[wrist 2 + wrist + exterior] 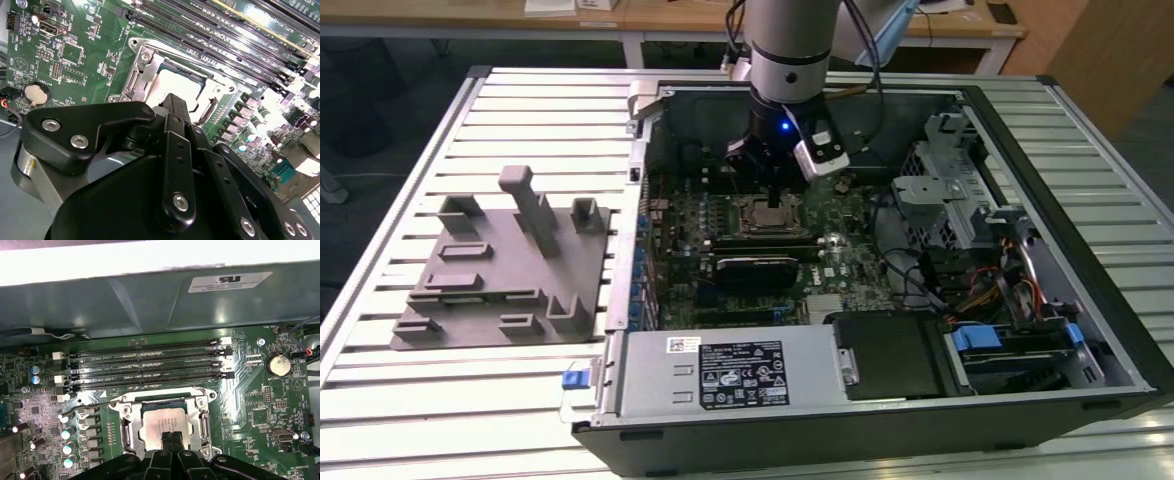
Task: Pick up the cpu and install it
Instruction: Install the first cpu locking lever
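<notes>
The cpu (pixel 159 421) is a pale silver square lying flat inside the metal socket frame (pixel 127 432) on the green motherboard (pixel 272 410). In the second wrist view the cpu (pixel 176 83) shows just beyond the black fingers. My gripper (pixel 172 439) hangs right over its near edge, the two black fingers pressed together, tips at or just above the chip's top. In the exterior view the gripper (pixel 775 196) reaches down into the open computer case over the socket (pixel 771 212). I cannot tell whether the tips touch the chip.
Memory slots (pixel 150 365) run just behind the socket and a coin battery (pixel 278 364) sits to one side. A grey plastic fixture (pixel 507 265) lies on the slatted table at the exterior view's left. A power supply (pixel 720 375) and drive cage (pixel 947 190) crowd the case.
</notes>
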`<action>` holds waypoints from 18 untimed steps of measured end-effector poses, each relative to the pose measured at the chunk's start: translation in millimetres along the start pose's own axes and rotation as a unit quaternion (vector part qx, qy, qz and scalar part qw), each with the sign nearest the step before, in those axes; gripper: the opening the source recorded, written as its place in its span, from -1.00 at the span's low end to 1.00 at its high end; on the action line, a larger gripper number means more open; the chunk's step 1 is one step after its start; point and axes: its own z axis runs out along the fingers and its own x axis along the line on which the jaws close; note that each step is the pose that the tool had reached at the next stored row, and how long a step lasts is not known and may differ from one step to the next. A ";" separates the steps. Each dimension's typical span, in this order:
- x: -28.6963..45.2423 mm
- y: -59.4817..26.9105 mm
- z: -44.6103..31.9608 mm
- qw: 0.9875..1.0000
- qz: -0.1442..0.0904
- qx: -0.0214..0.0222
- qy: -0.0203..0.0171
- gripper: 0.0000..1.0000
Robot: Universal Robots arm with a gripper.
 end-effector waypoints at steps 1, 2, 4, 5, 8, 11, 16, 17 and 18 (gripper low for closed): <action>0.0 0.0 0.0 1.000 0.000 0.000 0.000 -0.79; 0.0 0.0 0.0 1.000 0.000 0.000 0.000 -0.79; 0.0 0.0 0.0 1.000 0.000 0.000 0.000 -0.79; 0.0 0.0 0.0 1.000 0.000 0.000 0.000 -0.79; 0.7 -0.1 0.0 1.000 0.000 0.000 0.000 -0.79; 7.5 -0.8 -0.2 1.000 0.000 0.000 -0.001 -0.79; 22.7 -2.5 -0.5 1.000 0.000 0.000 -0.004 -0.79; 26.1 -2.9 -0.6 1.000 0.000 -0.001 -0.005 -0.79; 29.4 -3.2 -0.6 1.000 0.000 -0.001 -0.005 -0.79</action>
